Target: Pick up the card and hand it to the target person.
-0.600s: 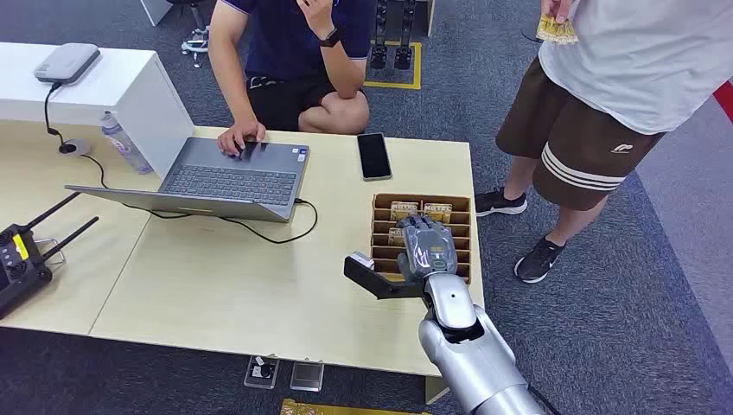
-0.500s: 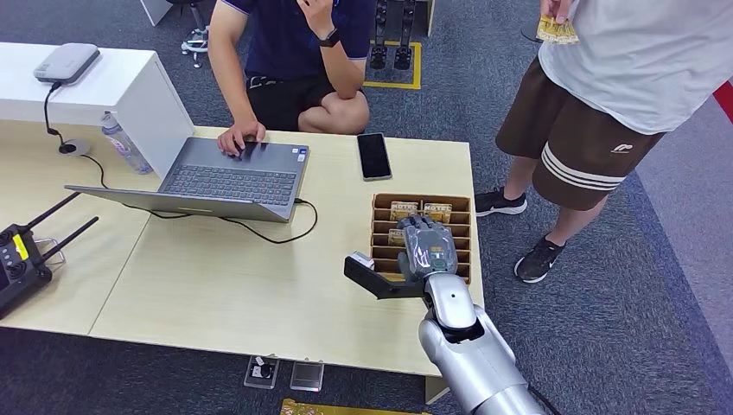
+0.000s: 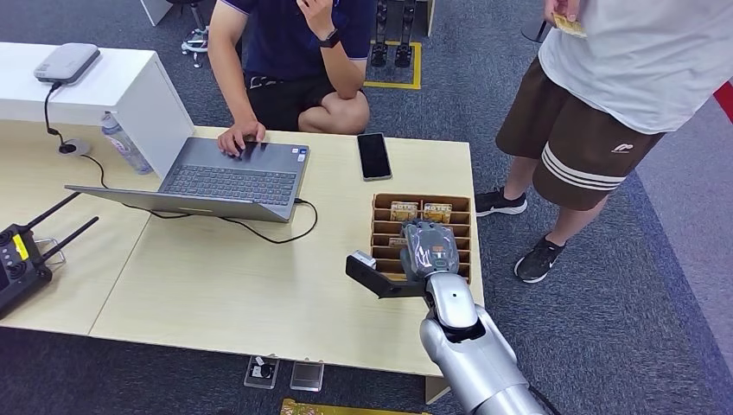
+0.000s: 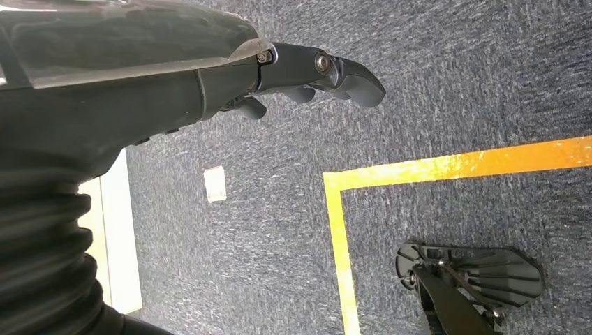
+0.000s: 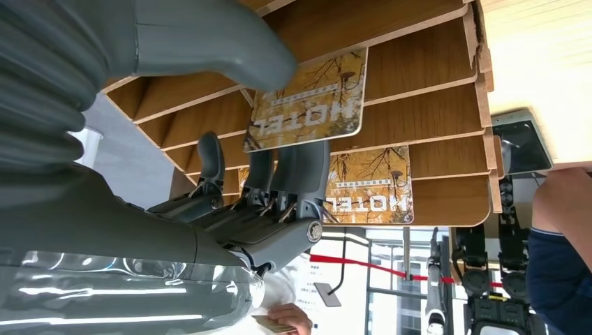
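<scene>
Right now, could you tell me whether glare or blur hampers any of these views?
Head view: even light, sharp. Left wrist view: glare along the clear cover above the left hand, carpet sharp. Right wrist view: bright streaks on the clear cover, card lettering legible, right hand sharp.

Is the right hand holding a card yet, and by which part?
It cannot be told. The right hand has its thumb and fingers on either side of one hotel card in the wooden card holder, near its edge, but contact is hidden.
</scene>
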